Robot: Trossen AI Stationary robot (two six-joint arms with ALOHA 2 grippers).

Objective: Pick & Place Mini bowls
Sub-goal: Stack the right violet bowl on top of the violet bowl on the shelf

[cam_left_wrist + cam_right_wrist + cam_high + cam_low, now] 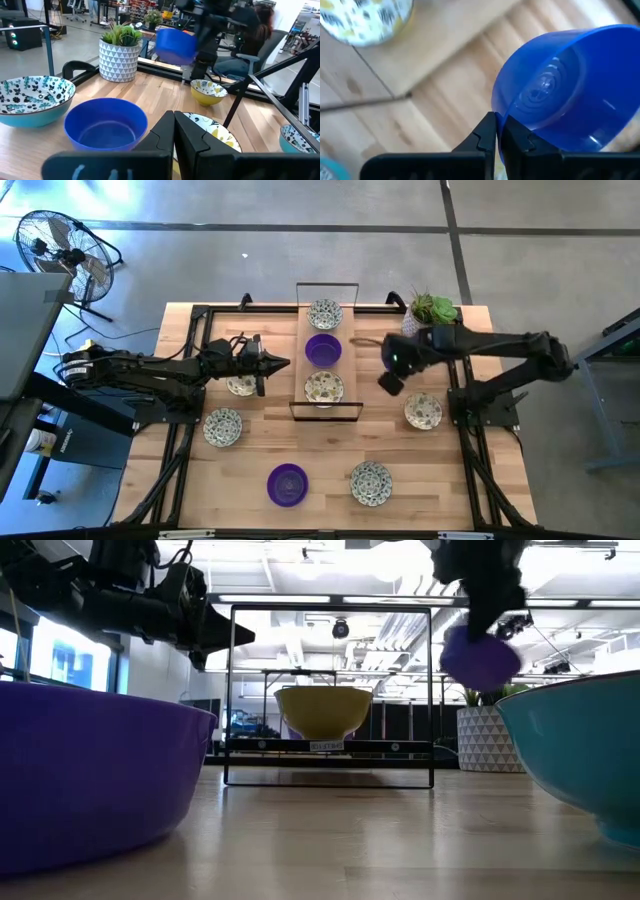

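Observation:
My right gripper is shut on a purple mini bowl, held in the air just right of the centre strip, seen in the low view and the left wrist view. On the strip rest a speckled bowl, a purple bowl and another speckled bowl. On the table stand more speckled bowls and a purple bowl. My left gripper is shut and raised left of the strip, touching nothing. My right gripper pinches the purple bowl by its rim, one finger inside the bowl and one outside. The bowl is lifted clear of the table and tilted, its opening turned sideways.
A black wire frame stands around the centre strip. A white patterned pot with a green plant sits at the far right corner. Black rails run along the table's edges. A person sits beyond the table in the left wrist view.

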